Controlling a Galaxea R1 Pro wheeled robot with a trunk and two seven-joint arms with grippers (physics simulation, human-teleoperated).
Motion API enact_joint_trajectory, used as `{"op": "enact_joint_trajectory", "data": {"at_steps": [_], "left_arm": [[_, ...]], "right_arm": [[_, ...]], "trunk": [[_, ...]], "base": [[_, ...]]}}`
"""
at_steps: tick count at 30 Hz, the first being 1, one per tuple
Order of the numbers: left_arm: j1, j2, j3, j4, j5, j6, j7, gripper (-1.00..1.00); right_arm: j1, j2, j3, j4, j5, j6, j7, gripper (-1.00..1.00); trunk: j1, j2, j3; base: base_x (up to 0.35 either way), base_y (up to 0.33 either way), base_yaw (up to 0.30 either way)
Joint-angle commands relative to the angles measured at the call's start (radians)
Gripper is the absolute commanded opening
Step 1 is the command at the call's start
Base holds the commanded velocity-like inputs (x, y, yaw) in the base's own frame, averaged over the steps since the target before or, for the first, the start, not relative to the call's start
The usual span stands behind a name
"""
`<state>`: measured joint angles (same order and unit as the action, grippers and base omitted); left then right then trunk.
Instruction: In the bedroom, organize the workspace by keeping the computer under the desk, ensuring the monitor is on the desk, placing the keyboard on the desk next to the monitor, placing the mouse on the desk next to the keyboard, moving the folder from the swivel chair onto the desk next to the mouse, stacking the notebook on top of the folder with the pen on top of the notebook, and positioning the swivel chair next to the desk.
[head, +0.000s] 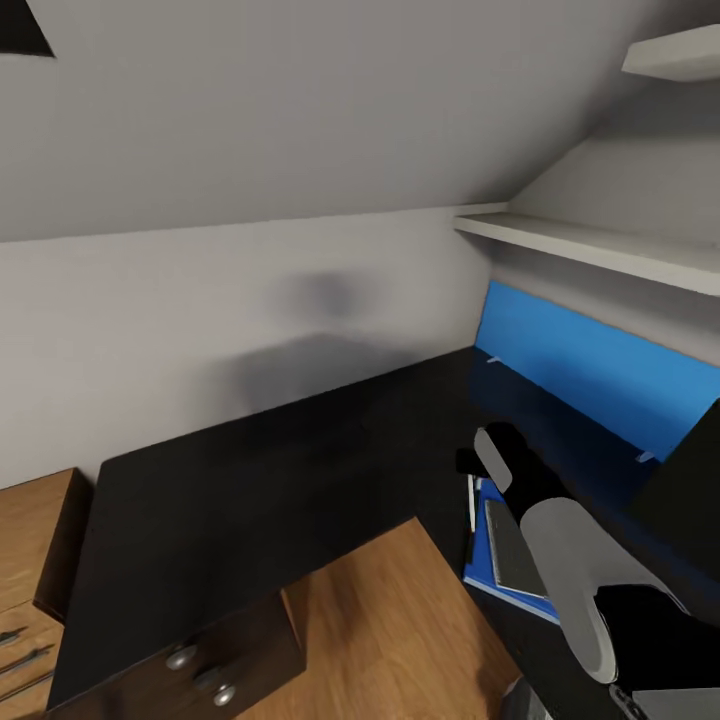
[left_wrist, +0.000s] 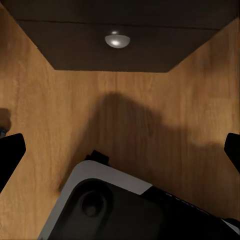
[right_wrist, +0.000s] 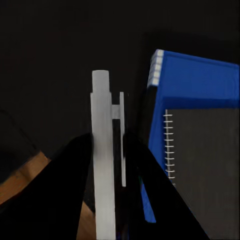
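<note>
My right gripper (right_wrist: 107, 150) has its two dark fingers closed tight on the pen (right_wrist: 102, 150), a pale whitish stick w/ a clip, held above the glossy black desk (head: 250, 470) near its front edge at the inner corner of the L. In the right wrist view the pen barrel runs lengthwise between the fingers and its end pokes out past the tips. Just beside it lies the blue folder (right_wrist: 197, 80), black spine edge toward the pen, w/ the dark grey notebook (right_wrist: 205, 145) stacked on top, wire spiral along the side nearest the pen.

Head view: my right arm (head: 560, 540) reaches in over the desk's right wing; the gripper itself is mostly masked by the wrist. The folder (head: 485, 565) sits at that wing's front edge, one corner slightly overhanging; the notebook (head: 505, 550) lies on it, partly under my arm, and the pen (head: 471, 500) shows as a thin white line along the folder's left edge. Whether the pen tip touches desk or folder, can't tell.

A blue wall panel (head: 590, 365) stands along the far edge of the right wing, white shelves (head: 600, 245) above it. The long wing of the desk lies bare and reflective by the white wall. At its near end, the black drawer unit w/ round silver knobs (head: 182, 657).

My left gripper (left_wrist: 120, 150) hangs over the wooden floor (left_wrist: 150, 125), fingers spread wide, nothing between them; a drawer knob (left_wrist: 117, 40) shows ahead of it.
</note>
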<state>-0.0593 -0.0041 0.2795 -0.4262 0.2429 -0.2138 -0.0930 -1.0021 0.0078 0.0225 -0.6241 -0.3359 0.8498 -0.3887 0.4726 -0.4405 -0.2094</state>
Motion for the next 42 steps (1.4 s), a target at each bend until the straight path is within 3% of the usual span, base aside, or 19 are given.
{"op": "enact_joint_trajectory", "data": {"at_steps": [1,6,16,37,42], "left_arm": [[-0.001,0.0,0.004,0.001,0.01,-0.001,-0.01,1.0],[-0.001,0.0,0.004,0.001,0.01,-0.001,-0.01,1.0],[-0.001,0.001,0.007,0.001,0.012,-0.001,-0.01,1.0],[-0.001,0.001,0.009,-0.005,0.013,-0.055,-0.007,1.0],[-0.001,0.001,0.009,-0.005,0.013,-0.056,-0.007,1.0]], "right_arm": [[-0.001,0.0,0.002,-0.001,-0.011,0.002,-0.009,-1.0],[-0.001,0.0,0.003,-0.001,-0.011,0.002,-0.01,-1.0],[0.007,0.0,0.004,0.009,-0.01,0.006,-0.01,-1.0],[0.036,-0.009,0.014,0.06,-0.009,0.003,-0.007,-1.0],[0.036,-0.017,0.014,0.062,-0.009,0.002,-0.007,-1.0]], "trunk": [[-0.003,0.006,0.001],[-0.023,0.041,0.017],[-0.023,0.041,0.017],[-0.023,0.041,0.017],[-0.003,0.006,0.001]], "base": [[0.0,0.0,-0.259],[0.0,0.0,-0.259],[0.0,0.0,-0.24],[0.0,0.0,-0.009],[0.0,0.0,0.0]]}}
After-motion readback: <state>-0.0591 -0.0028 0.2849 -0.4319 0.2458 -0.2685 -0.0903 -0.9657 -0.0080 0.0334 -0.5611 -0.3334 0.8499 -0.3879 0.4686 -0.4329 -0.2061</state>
